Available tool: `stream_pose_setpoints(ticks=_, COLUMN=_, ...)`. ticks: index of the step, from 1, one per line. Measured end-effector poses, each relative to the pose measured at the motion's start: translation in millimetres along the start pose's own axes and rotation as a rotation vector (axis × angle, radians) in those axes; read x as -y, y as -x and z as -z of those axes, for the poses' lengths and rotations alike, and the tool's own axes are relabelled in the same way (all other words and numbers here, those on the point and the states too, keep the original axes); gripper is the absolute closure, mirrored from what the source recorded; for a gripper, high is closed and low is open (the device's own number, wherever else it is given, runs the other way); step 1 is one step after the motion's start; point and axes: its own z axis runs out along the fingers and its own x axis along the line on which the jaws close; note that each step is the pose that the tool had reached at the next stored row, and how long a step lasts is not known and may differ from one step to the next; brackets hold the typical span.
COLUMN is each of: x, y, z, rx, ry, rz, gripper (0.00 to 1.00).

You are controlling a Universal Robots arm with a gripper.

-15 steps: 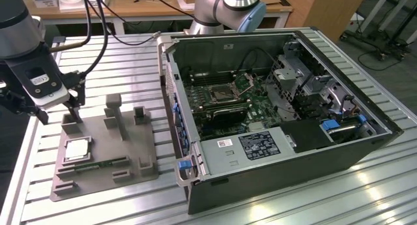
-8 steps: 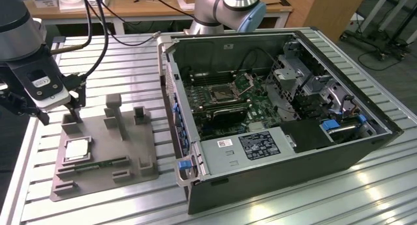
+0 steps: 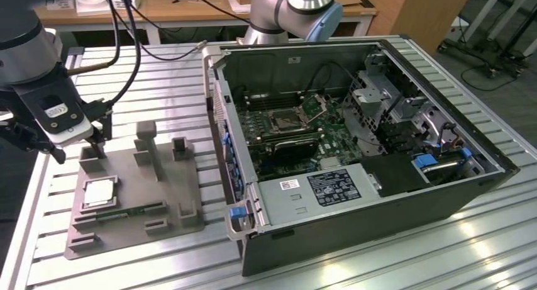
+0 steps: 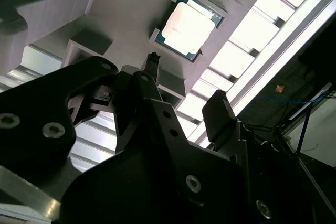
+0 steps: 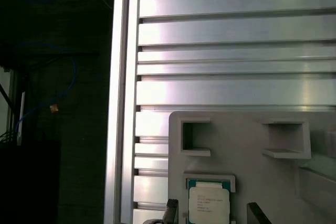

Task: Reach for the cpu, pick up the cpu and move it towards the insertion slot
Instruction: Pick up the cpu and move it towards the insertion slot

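A slatted metal table (image 3: pixel 470 252) carries everything. On it, well apart from the claw toward the exterior view's right, stands an open computer case (image 3: pixel 336 230) with its green board showing. The arm (image 3: pixel 25 44) comes down at the exterior view's left, over a grey plastic tray (image 3: pixel 168 189) that lies beside the case.

The claw (image 3: pixel 80 148) hangs above the end of the tray farthest from the exterior camera. In the second wrist view the claw (image 4: pixel 186 85) has its two dark fingers (image 4: pixel 152 66) spread wide, with nothing held between them.

The socket (image 3: pixel 281 120), a dark square in a silvery frame, sits inside the case, far from the claw.

The chip (image 3: pixel 99 192) lies flat in a square recess of the tray, below the claw and apart from its fingers. In both wrist views the chip (image 4: pixel 188 29) (image 5: pixel 209 204) lies roughly in line with the gap between them.

A narrow green memory stick (image 3: pixel 126 212) rests in the tray just beyond the chip, farther from the claw.
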Motion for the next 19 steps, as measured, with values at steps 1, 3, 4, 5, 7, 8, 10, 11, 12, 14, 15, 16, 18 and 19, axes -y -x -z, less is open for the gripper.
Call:
stream_pose_setpoints(ticks=1, x=0.0, y=0.0, z=-1.0, rx=-0.0002, ry=0.0003, rz=0.0, gripper=0.39)
stream_pose_setpoints(ticks=3, x=0.1, y=0.0, z=-3.1, rx=-0.0001, ry=0.0012, rz=0.0, gripper=0.39)
stream_pose_setpoints(ticks=4, x=0.2, y=0.0, z=-4.0, rx=0.0, ry=0.0016, rz=0.0, gripper=0.39)
stream_pose_setpoints(ticks=5, x=0.2, y=0.0, z=-4.9, rx=-0.0001, ry=0.002, rz=0.0, gripper=0.39)
stream_pose_setpoints(ticks=7, x=0.3, y=0.0, z=-7.0, rx=0.0, ry=0.0028, rz=0.0, gripper=0.39)
stream_pose_setpoints(ticks=8, x=0.3, y=0.0, z=-7.9, rx=-0.0001, ry=0.0033, rz=0.0, gripper=0.39)
stream_pose_setpoints(ticks=10, x=0.5, y=0.0, z=-10.0, rx=0.0, ry=0.0048, rz=0.0, gripper=0.39)
stream_pose_setpoints(ticks=11, x=0.5, y=-0.1, z=-11.0, rx=0.0, ry=0.0054, rz=0.0, gripper=0.39)
stream_pose_setpoints(ticks=12, x=0.5, y=-0.1, z=-11.9, rx=-0.0001, ry=0.006, rz=0.0, gripper=0.39)
stream_pose_setpoints(ticks=14, x=0.6, y=-0.1, z=-13.9, rx=0.0, ry=0.0068, rz=0.0, gripper=0.39)
stream_pose_setpoints(ticks=15, x=0.7, y=-0.1, z=-14.8, rx=0.0, ry=0.007, rz=0.0, gripper=0.39)
stream_pose_setpoints(ticks=16, x=0.7, y=-0.1, z=-15.8, rx=0.0, ry=0.0072, rz=0.0, gripper=0.39)
stream_pose_setpoints(ticks=18, x=0.8, y=-0.1, z=-17.6, rx=0.0, ry=0.0072, rz=0.0, gripper=0.39)
stream_pose_setpoints(ticks=19, x=0.8, y=-0.1, z=-18.0, rx=-0.0001, ry=0.0071, rz=-0.001, gripper=0.39)
